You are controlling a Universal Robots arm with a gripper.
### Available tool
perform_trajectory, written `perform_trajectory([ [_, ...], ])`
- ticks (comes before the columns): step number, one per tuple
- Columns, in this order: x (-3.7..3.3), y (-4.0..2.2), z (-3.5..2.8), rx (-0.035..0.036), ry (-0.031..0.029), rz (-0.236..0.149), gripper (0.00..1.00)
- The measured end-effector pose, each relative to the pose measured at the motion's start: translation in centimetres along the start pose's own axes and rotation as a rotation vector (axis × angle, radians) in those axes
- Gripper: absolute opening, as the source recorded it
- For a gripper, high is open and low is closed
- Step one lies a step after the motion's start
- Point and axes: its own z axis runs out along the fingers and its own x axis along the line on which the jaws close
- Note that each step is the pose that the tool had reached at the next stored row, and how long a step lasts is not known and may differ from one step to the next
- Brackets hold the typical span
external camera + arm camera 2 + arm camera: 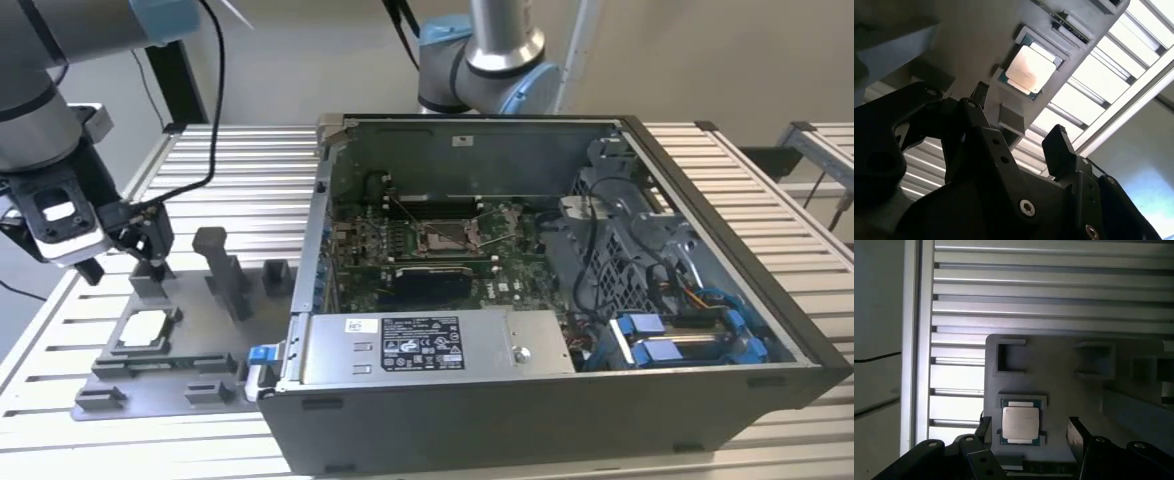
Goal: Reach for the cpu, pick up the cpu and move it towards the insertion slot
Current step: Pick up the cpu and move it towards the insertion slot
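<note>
- Plainly, the gripper (124, 268) stands wide open and holds nothing. In both wrist views its two black fingers (1074, 430) are spread wider than the cpu (1020, 423), one on either side of it.
- In the exterior view the gripper hangs over the grey fixture plate (200, 372) at the exterior view's left. It sits above the cpu and does not touch it (as far as that view lets me judge).
- The cpu is a thin flat square with a matt silvery-white top, lying level in a shallow square pocket of the plate.
- The plate is dull grey plastic with raised blocks and upright posts. It lies on a table (214, 150) of ribbed aluminium slats.
- The insertion slot (447, 235) is a square metal-framed socket with thin wire levers, set on a green circuit board inside the open computer case (534, 425). It is well apart from the cpu, toward the exterior view's right.
</note>
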Motion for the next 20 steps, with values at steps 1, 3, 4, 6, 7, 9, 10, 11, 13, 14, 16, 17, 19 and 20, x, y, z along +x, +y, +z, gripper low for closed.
perform_trajectory([
  [1, 0.01, -0.17, 0.18, 0.0000, 0.0000, 0.000, 1.00],
  [3, 0.00, -0.34, 0.53, -0.0001, -0.0003, 0.001, 1.00],
  [4, 0.02, -0.36, 0.71, -0.0001, -0.0003, 0.002, 1.00],
  [6, 0.02, -0.38, 1.06, 0.0000, -0.0003, 0.004, 1.00],
  [7, 0.02, -0.39, 1.25, 0.0000, -0.0002, 0.004, 1.00],
  [9, 0.01, -0.41, 1.51, 0.0026, -0.0003, 0.004, 1.00],
  [10, 0.01, -0.42, 1.59, 0.0040, -0.0002, 0.004, 1.00],
  [11, 0.01, -0.42, 1.68, 0.0048, -0.0002, 0.004, 1.00],
  [13, 0.01, -0.43, 1.95, 0.0071, -0.0002, 0.004, 1.00],
  [14, 0.01, -0.44, 2.10, 0.0072, -0.0004, 0.004, 1.00],
  [16, 0.01, -0.46, 2.45, 0.0082, -0.0009, 0.004, 1.00],
  [17, 0.01, -0.47, 2.63, 0.0085, -0.0009, 0.004, 1.00],
  [19, 0.02, -0.48, 2.98, 0.0087, -0.0005, 0.004, 1.00],
  [20, 0.04, -0.49, 3.13, 0.0087, 0.0007, 0.004, 1.00],
])
